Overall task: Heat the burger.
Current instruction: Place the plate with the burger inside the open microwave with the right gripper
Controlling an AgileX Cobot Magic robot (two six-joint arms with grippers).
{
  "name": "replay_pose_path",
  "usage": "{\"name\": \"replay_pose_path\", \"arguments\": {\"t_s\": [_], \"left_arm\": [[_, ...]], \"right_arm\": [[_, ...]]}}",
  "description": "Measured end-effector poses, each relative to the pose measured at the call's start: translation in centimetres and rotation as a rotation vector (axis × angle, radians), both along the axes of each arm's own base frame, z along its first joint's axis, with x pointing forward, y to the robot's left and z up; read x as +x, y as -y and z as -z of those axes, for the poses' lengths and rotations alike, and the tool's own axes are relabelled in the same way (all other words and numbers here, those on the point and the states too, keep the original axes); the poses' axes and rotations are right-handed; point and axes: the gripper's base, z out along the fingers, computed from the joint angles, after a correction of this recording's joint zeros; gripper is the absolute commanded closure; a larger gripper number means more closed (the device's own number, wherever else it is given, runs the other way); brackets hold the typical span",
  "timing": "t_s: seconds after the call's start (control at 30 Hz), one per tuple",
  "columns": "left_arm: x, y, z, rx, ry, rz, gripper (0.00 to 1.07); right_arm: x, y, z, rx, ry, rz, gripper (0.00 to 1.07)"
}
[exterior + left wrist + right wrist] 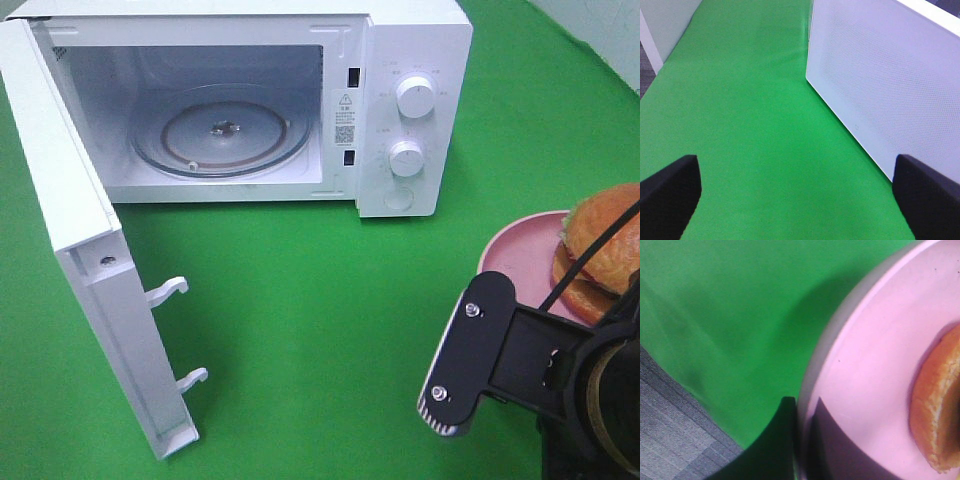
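Since the burger (605, 245) sits on a pink plate (515, 255) at the right edge of the green table (320, 330), well apart from the microwave (415, 40), the coming move turns on one direction. Plate and burger must travel leftward and away from the robot, into the cavity where the glass turntable (220, 130) waits with nothing on it. The door (90, 250) stands swung wide to the left, so that path looks open. The burger is round and has no long axis to line up. The right arm is by far the nearer one.

In the right wrist view, the right fingers (780, 455) are pressed together on the near rim of the plate, one above and one below, and the burger lies just beyond them toward the plate's middle. The left fingers (670, 195) are spread wide over bare cloth beside a white dotted panel (880, 85), probably part of the microwave, and they hold nothing.
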Motion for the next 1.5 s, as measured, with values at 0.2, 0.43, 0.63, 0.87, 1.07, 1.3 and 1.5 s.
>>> {"name": "replay_pose_path", "arguments": {"t_s": [0.2, 0.43, 0.63, 0.87, 1.07, 1.3, 1.5], "left_arm": [[0.0, 0.0, 0.0, 0.000, 0.000, 0.000, 0.10], [0.0, 0.0, 0.0, 0.000, 0.000, 0.000, 0.10], [0.0, 0.0, 0.0, 0.000, 0.000, 0.000, 0.10], [0.0, 0.0, 0.0, 0.000, 0.000, 0.000, 0.10], [0.0, 0.0, 0.0, 0.000, 0.000, 0.000, 0.10], [0.0, 0.0, 0.0, 0.000, 0.000, 0.000, 0.10], [0.0, 0.0, 0.0, 0.000, 0.000, 0.000, 0.10]], "right_arm": [[-0.1, -0.3, 0.0, -0.004, -0.003, -0.077, 1.07], [0.2, -0.7, 0.0, -0.004, 0.011, -0.160, 1.07], [0.3, -0.8, -0.1, -0.027, 0.018, -0.221, 1.07], [0.4, -1.2, -0.1, -0.024, 0.021, -0.297, 1.07], [0.5, -1.5, -0.1, -0.031, 0.027, -0.392, 1.07], [0.5, -1.9, 0.0, -0.041, 0.013, -0.491, 1.07], [0.4, -2.2, 0.0, -0.049, 0.004, -0.590, 1.07]]}}
